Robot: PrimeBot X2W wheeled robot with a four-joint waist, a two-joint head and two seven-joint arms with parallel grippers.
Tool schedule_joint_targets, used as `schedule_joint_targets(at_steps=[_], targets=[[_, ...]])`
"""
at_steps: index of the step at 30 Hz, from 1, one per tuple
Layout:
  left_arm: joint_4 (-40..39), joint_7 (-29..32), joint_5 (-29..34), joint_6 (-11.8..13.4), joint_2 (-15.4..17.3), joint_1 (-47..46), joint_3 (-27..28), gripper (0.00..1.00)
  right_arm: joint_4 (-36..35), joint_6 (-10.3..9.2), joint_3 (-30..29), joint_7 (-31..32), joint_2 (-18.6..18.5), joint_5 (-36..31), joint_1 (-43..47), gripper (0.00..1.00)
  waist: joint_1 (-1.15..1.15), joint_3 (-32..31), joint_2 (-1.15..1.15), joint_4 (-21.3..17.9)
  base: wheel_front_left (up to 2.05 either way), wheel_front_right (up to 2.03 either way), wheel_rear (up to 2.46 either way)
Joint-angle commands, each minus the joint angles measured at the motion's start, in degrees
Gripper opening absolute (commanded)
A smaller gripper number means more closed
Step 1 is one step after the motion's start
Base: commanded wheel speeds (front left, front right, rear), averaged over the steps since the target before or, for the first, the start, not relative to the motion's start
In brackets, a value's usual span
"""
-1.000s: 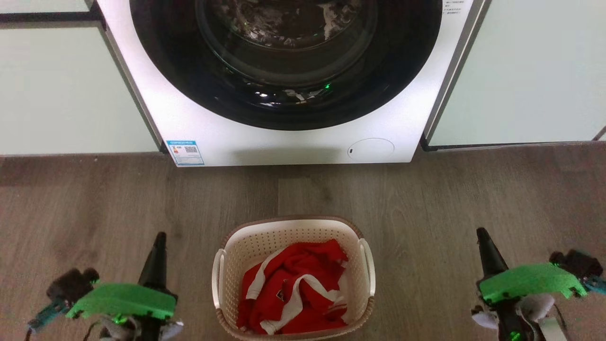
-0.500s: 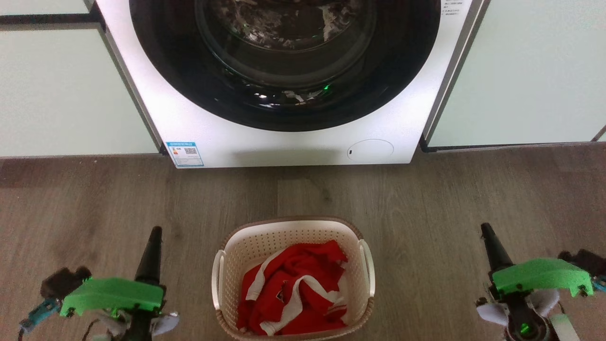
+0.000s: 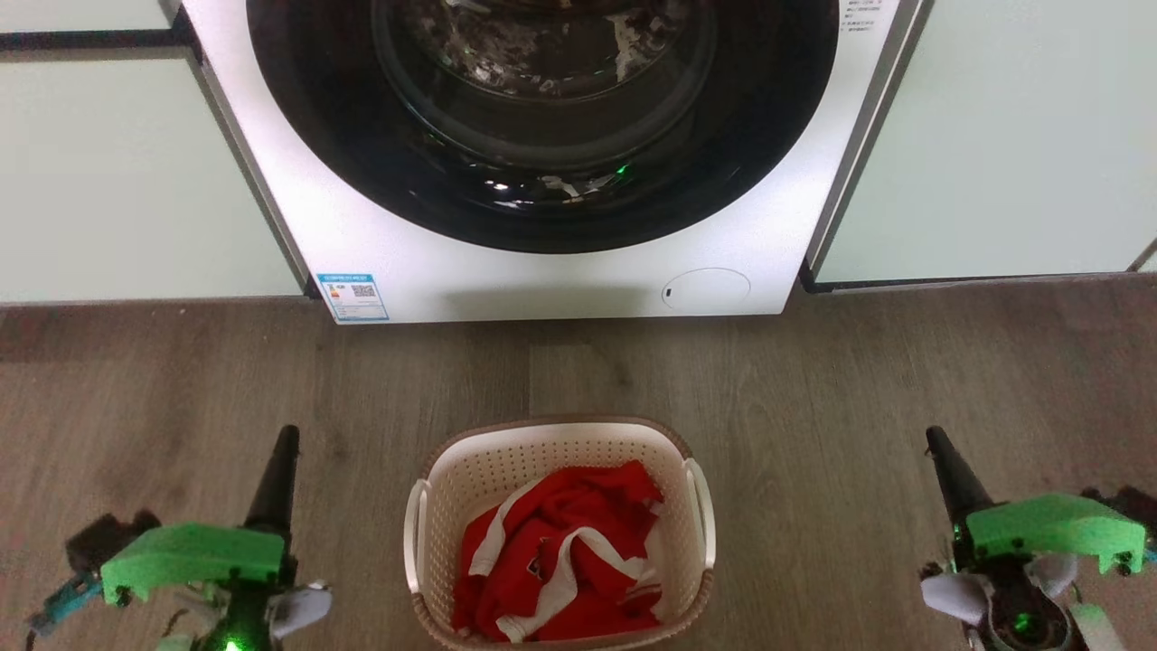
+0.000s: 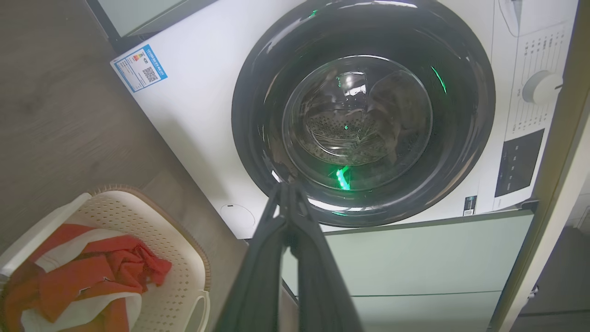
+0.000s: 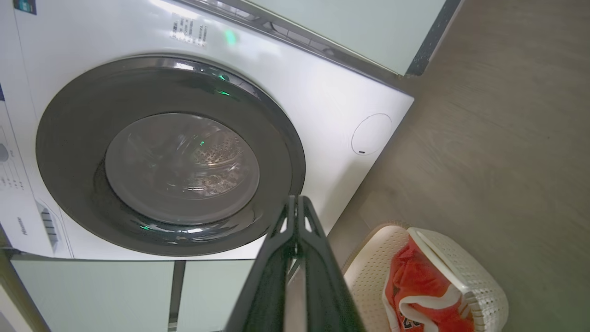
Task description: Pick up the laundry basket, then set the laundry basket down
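The laundry basket (image 3: 488,466) stands on the wooden floor at bottom centre of the head view, cream and perforated, brown rim, white handles on both sides, a red and white garment inside. It also appears as laundry basket (image 4: 177,258) and laundry basket (image 5: 465,276) in the wrist views. My left gripper (image 3: 286,438) is shut and empty, well left of the basket. My right gripper (image 3: 933,438) is shut and empty, well right of it. In the wrist views the left gripper (image 4: 286,189) and right gripper (image 5: 297,199) show their fingertips pressed together, pointing toward the washer.
A white washing machine (image 3: 407,262) with a dark round door stands straight ahead beyond the basket. Pale green cabinet fronts (image 3: 1012,136) flank it on both sides. Bare wooden floor (image 3: 813,380) lies between the basket and the machine and on either side of the basket.
Both grippers have drifted outward, away from the basket, the left one to the left and the right one to the right. The basket has stayed in place.
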Motion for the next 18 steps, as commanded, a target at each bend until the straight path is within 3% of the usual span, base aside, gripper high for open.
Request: schedule_joint_targets(at_steps=[1,18], targets=[[-1.41,0.53,-1.89,-0.70,0.86,-3.24,2.32,0.00,-1.89,0.22,0.39,0.73,-0.86,1.90,-3.14,0.00,0.00,-0.03,0.00,-0.01,0.00,0.00,0.00],[-0.44,3.30,-11.94,-1.12,0.76,-4.73,4.33,0.00,-1.89,0.25,-1.51,3.46,-0.77,11.50,-3.61,0.00,0.00,-0.31,0.00,-0.11,0.00,0.00,0.00]])
